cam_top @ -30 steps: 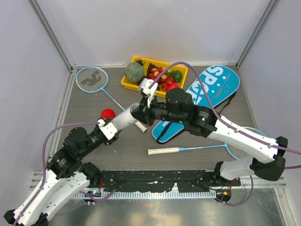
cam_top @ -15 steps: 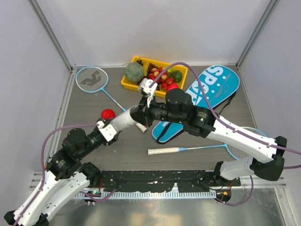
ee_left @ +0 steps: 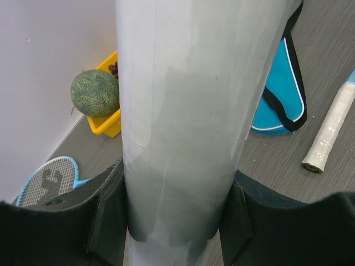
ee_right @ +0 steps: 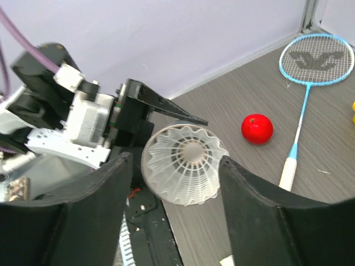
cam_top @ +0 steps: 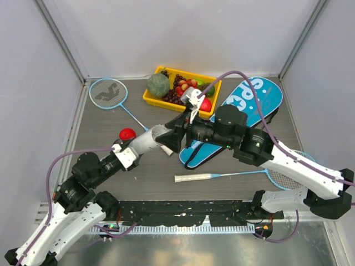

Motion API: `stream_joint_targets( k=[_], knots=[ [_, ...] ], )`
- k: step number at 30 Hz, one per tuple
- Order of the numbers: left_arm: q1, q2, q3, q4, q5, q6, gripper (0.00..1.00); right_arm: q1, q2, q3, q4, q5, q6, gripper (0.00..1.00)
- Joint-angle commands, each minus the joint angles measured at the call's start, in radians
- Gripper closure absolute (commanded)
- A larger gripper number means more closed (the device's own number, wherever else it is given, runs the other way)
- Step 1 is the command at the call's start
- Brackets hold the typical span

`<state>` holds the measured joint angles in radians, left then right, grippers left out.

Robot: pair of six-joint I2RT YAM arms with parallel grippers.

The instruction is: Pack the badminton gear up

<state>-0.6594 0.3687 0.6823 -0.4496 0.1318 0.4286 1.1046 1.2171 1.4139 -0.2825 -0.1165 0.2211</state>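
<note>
My left gripper (ee_left: pixel 175 221) (cam_top: pixel 140 147) is shut on the white tube (ee_left: pixel 188 111) (cam_top: pixel 155 137), holding it slanted above the table. A white shuttlecock (ee_right: pixel 186 163) sits in the tube's mouth, skirt outward. My right gripper (ee_right: pixel 180 188) (cam_top: pixel 178 130) stands open around that shuttlecock, a finger on each side. The blue SPORT bag (cam_top: pixel 241 113) (ee_left: pixel 280 94) lies flat at the back right. One light-blue racket (cam_top: pixel 108 93) (ee_right: pixel 316 58) lies at the back left. The other racket (cam_top: pixel 222 176) lies in front, its head partly hidden under my right arm.
A yellow tray (cam_top: pixel 148 100) of fruit, with a green melon (ee_left: pixel 95 92), stands at the back centre. A small red ball (cam_top: pixel 127 134) (ee_right: pixel 257 128) rests left of the tube. Grey walls close in the table on three sides.
My right gripper has opened and drawn back to the right, leaving the shuttlecock in the tube's mouth. The left arm and the tube have barely moved.
</note>
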Motion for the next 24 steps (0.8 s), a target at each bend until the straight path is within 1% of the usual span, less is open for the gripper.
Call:
stream_joint_targets(
  k=[1, 3, 4, 6, 9, 12, 17, 20, 21, 23, 24],
  knots=[
    [0.0, -0.011, 0.008, 0.051, -0.011, 0.01, 0.59, 0.011, -0.094, -0.006, 0.04, 0.04, 0.029, 0.25],
    [0.0, -0.016, 0.006, 0.049, -0.011, 0.007, 0.59, 0.011, -0.117, -0.021, 0.04, 0.092, 0.027, 0.2],
    [-0.002, -0.019, 0.006, 0.048, -0.009, 0.007, 0.59, 0.011, -0.126, -0.026, 0.04, 0.148, 0.027, 0.19],
    [-0.002, -0.022, 0.008, 0.049, -0.009, 0.006, 0.59, 0.006, -0.13, -0.039, 0.04, 0.207, 0.02, 0.15],
    [0.0, -0.022, 0.016, 0.048, 0.0, 0.004, 0.59, -0.015, -0.107, -0.043, 0.029, 0.227, 0.023, 0.14],
    [0.0, -0.024, 0.022, 0.046, 0.025, 0.009, 0.59, -0.034, -0.085, -0.038, 0.028, 0.178, 0.031, 0.15],
    [-0.002, -0.024, 0.026, 0.057, 0.04, 0.013, 0.59, -0.045, -0.015, -0.003, 0.005, 0.08, 0.027, 0.19],
    [0.0, -0.017, 0.029, 0.065, 0.04, 0.015, 0.59, -0.045, 0.027, 0.017, -0.021, 0.066, 0.029, 0.2],
    [-0.002, -0.019, 0.025, 0.068, 0.04, 0.015, 0.59, -0.045, 0.044, 0.019, -0.026, 0.055, 0.032, 0.21],
    [-0.002, -0.016, 0.025, 0.072, 0.04, 0.015, 0.59, -0.046, 0.067, 0.019, -0.027, 0.026, 0.037, 0.28],
    [-0.002, -0.014, 0.025, 0.075, 0.04, 0.015, 0.59, -0.046, 0.082, 0.019, -0.029, 0.015, 0.041, 0.36]
  ],
)
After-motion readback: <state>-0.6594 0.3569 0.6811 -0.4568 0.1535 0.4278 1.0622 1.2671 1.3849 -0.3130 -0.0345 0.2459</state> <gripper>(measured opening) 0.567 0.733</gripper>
